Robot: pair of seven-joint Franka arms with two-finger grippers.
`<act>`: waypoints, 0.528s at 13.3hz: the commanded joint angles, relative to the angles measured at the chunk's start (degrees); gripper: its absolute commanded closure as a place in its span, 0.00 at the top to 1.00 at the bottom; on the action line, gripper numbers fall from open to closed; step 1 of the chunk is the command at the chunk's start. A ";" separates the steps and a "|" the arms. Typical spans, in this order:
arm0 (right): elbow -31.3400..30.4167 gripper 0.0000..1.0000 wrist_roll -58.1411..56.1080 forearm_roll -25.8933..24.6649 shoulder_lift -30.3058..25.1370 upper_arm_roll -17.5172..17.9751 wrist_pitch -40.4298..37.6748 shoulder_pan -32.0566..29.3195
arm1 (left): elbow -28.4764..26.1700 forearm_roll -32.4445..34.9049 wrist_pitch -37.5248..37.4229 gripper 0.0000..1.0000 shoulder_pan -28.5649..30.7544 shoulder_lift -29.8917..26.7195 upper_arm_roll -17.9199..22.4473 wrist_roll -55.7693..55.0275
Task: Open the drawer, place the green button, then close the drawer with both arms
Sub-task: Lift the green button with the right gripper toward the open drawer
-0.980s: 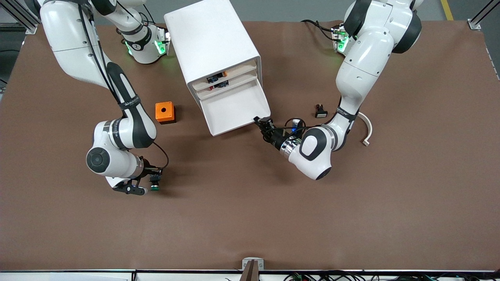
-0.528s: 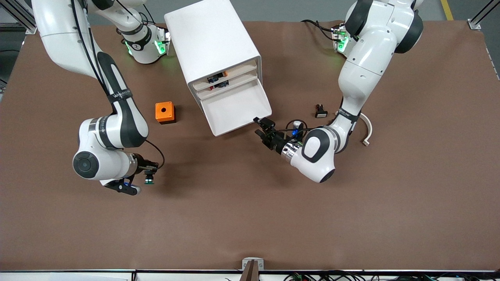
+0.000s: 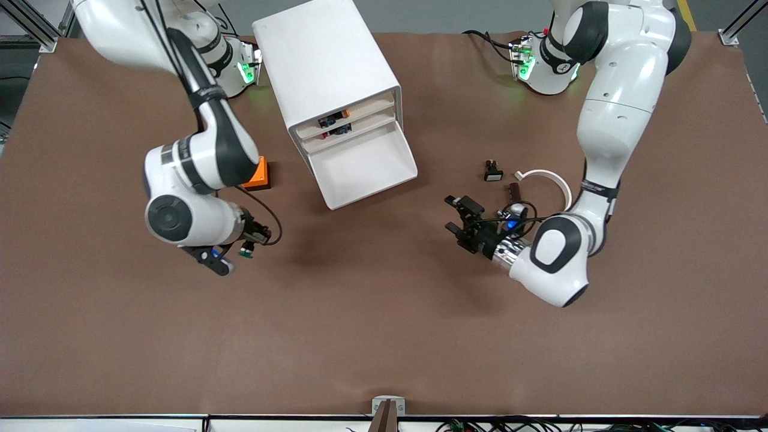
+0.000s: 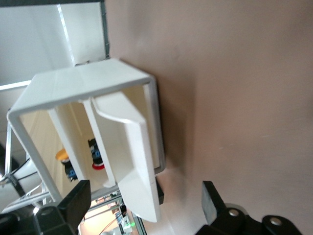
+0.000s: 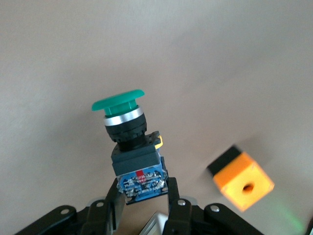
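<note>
The white cabinet stands at the middle of the table, and its third drawer is pulled out and looks empty. My right gripper is shut on the blue-and-black body of the button and holds it over the table near the orange cube. In the right wrist view the button's green cap points away from the right gripper. My left gripper is open and empty, off the drawer toward the left arm's end. In the left wrist view the open drawer shows past the left gripper.
An orange cube with a round hole lies partly hidden under the right arm; it also shows in the right wrist view. A small black part with a white face, a dark bar and a white curved piece lie near the left arm.
The left gripper has drawn back from the drawer's corner toward the left arm's end. The right gripper has risen with the button and moved toward the cabinet.
</note>
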 commanded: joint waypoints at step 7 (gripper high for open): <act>-6.90 0.00 35.61 4.59 -4.61 -0.24 7.12 14.07 | 3.80 16.69 -0.06 0.99 0.53 -9.78 -0.22 18.35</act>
